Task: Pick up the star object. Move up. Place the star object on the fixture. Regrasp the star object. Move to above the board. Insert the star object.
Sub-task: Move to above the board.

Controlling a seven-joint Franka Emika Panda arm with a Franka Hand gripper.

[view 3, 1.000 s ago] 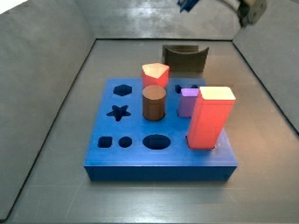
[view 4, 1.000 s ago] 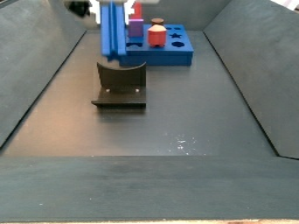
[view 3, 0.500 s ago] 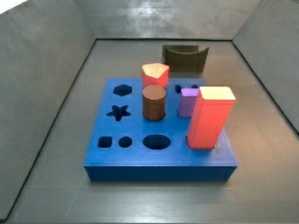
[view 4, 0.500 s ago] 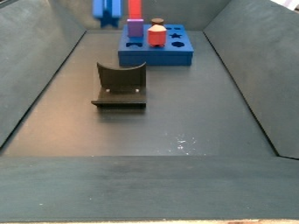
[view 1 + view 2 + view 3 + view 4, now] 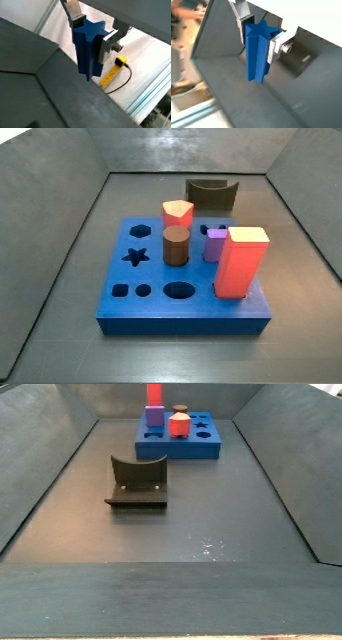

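Observation:
My gripper (image 5: pixel 92 31) shows in both wrist views, also here (image 5: pixel 259 31), shut on the blue star object (image 5: pixel 87 50), a long star-section prism held between the silver fingers (image 5: pixel 275 46) and hanging below them (image 5: pixel 256 52). The gripper and star are out of both side views. The blue board (image 5: pixel 160 288) lies on the floor with its star-shaped hole (image 5: pixel 135 255) on its left side; it shows far off in a side view (image 5: pixel 181 439). The dark fixture (image 5: pixel 138 482) (image 5: pixel 211 198) stands on the floor, also behind the board.
Pieces stand in the board: a red block (image 5: pixel 241 262), a brown cylinder (image 5: pixel 177 245), a purple piece (image 5: pixel 215 242) and a red-and-cream piece (image 5: pixel 177 214). Grey enclosure walls (image 5: pixel 40 474) ring the floor. A black cable (image 5: pixel 117 72) lies outside the enclosure.
The gripper with the blue star has risen out of the top of both side views; it was above the fixture a second ago.

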